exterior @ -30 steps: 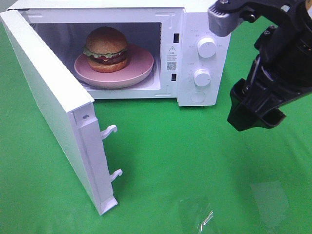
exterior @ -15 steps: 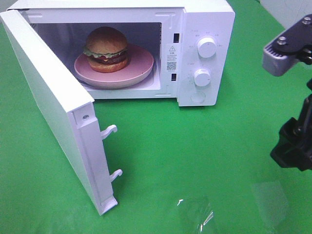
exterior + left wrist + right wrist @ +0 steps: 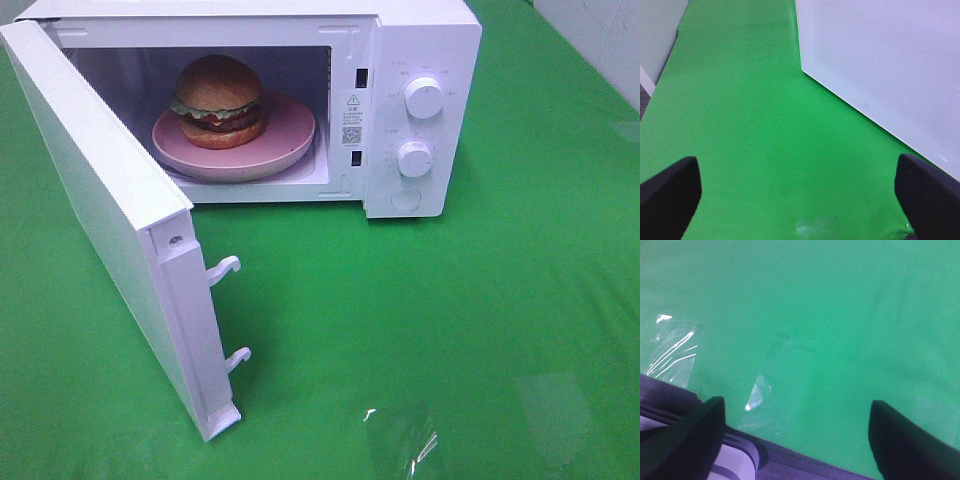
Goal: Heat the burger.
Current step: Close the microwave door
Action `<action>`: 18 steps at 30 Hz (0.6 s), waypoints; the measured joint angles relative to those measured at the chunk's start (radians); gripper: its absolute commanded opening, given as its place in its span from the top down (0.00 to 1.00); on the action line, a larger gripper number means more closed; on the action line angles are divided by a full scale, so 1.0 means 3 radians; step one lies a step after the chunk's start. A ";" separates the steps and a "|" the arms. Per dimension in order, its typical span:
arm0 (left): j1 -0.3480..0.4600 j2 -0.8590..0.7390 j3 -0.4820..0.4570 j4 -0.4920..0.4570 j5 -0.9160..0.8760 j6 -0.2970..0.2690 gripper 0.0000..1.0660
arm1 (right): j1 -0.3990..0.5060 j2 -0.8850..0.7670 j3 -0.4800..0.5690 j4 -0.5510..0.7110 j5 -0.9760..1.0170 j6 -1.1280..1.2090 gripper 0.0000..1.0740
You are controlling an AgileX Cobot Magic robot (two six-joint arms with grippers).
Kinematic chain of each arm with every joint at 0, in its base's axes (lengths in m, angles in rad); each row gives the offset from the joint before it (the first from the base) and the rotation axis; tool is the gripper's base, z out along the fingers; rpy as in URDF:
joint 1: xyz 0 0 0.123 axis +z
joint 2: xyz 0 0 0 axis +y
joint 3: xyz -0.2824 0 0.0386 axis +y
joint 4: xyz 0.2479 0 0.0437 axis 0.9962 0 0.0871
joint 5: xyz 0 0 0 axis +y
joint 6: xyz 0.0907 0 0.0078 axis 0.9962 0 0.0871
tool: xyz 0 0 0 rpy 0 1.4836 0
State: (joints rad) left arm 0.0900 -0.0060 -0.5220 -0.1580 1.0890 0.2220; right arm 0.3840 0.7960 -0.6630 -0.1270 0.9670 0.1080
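The burger (image 3: 219, 101), with golden-brown buns, green lettuce and a dark patty, sits on a pink plate (image 3: 285, 140) inside the white microwave (image 3: 420, 40). The microwave door (image 3: 110, 220) stands wide open toward the front left. Neither arm shows in the exterior high view. My left gripper (image 3: 795, 197) is open and empty over the green cloth, with the door's outer face (image 3: 890, 65) ahead of it. My right gripper (image 3: 795, 440) is open and empty over bare green cloth.
Two white knobs (image 3: 424, 98) sit on the microwave's right panel. Two door latches (image 3: 225, 268) stick out of the door's edge. Patches of clear tape (image 3: 400, 440) lie on the green cloth (image 3: 450, 300) at the front; they also show in the right wrist view (image 3: 675, 355).
My right arm has pulled back to the right and left the exterior high view. The burger, plate and door have not moved.
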 measured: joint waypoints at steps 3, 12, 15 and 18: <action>0.0000 0.0000 0.0000 0.0000 0.0000 0.0000 0.08 | -0.0170 -0.0350 0.0150 0.0013 -0.0007 0.0047 0.29; 0.0000 0.0000 0.0000 0.0000 0.0000 0.0000 0.08 | -0.0467 -0.1220 0.0483 0.0040 -0.0020 0.0073 0.29; 0.0000 0.0000 0.0000 0.0000 0.0000 0.0000 0.08 | -0.0517 -0.1393 0.0523 0.0043 -0.0017 0.0073 0.29; 0.0000 0.0000 0.0000 0.0000 0.0000 0.0000 0.08 | -0.0610 -0.1623 0.0543 0.0050 0.0000 0.0073 0.29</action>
State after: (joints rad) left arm 0.0900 -0.0060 -0.5220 -0.1580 1.0890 0.2220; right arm 0.2010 0.3090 -0.5000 -0.1120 0.9670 0.1300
